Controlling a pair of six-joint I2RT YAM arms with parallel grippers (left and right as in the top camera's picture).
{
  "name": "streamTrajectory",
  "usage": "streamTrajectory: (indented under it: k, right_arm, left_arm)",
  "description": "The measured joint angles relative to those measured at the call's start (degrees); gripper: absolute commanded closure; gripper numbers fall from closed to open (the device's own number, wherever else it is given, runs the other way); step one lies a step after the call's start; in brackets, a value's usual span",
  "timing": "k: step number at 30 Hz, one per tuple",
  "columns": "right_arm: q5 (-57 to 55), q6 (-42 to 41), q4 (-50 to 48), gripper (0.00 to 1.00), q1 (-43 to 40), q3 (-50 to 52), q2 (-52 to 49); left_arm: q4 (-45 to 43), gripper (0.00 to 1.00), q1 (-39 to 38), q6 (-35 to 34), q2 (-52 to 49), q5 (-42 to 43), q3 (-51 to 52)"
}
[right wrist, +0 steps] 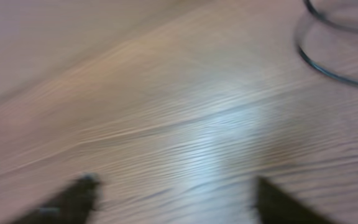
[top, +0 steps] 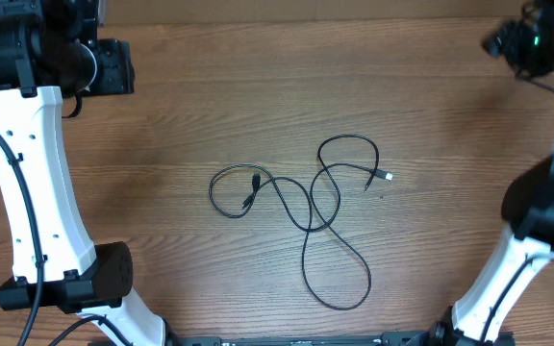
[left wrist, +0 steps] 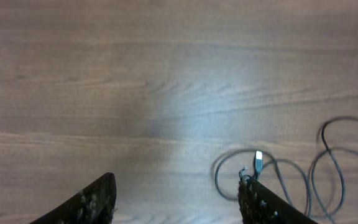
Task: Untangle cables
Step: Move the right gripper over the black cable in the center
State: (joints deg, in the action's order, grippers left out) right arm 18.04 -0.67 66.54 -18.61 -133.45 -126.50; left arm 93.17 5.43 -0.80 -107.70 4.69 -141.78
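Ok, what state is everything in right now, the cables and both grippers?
cables: lying loose on the table, loops crossing each other, not gripped
left gripper: open, holding nothing
right gripper: open, holding nothing, though its view is blurred

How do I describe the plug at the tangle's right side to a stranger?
On the wooden table, find the black cables looped near the middle. The plug lies at their right edge, beside the small upper loop. It points outward, clear of every loop, while the other end sits inside the left loop.
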Motion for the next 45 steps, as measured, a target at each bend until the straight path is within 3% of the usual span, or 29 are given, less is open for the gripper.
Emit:
streamTrajectory:
  k: [4, 7, 11, 17, 29, 34, 45]
  right_arm:
    - [1.22, -2.95, 9.62, 0.01, 5.77, -2.64, 12.85]
    - [1.05, -8.28, 16.76, 0.03, 9.25, -3.65, 17.09]
    - [-4.57, -16.06, 23.23, 0.03, 15.08, -2.05, 16.59]
    - [-17.33, -27.56, 27.36, 0.02, 25.75, 8.09, 12.72]
    - [-21.94, -40.76, 15.78, 0.06, 39.74, 33.64, 12.63]
    - [-21.92, -43.23, 10.93, 0.13, 44.85, 44.54, 12.63]
    - [-21.73, -44.72, 3.80, 0.14, 55.19, 55.04, 12.63]
  left_arm:
    - [-2.54, 0.37, 0.00, -1.18, 0.00, -0.15, 0.00]
    - [-3.61, 0.37, 0.00, -1.88, 0.00, -0.17, 0.00]
    - [-4.00, 0.36, 0.00, -2.21, 0.00, -0.20, 0.00]
    - [-4.04, 0.35, 0.00, -2.21, 0.00, -0.20, 0.00]
    - [-4.00, 0.36, 0.00, -2.21, 0.00, -0.20, 0.00]
    - [-3.98, 0.36, 0.00, -2.19, 0.00, -0.20, 0.00]
    - [-2.97, 0.37, 0.00, -1.97, 0.00, -0.20, 0.00]
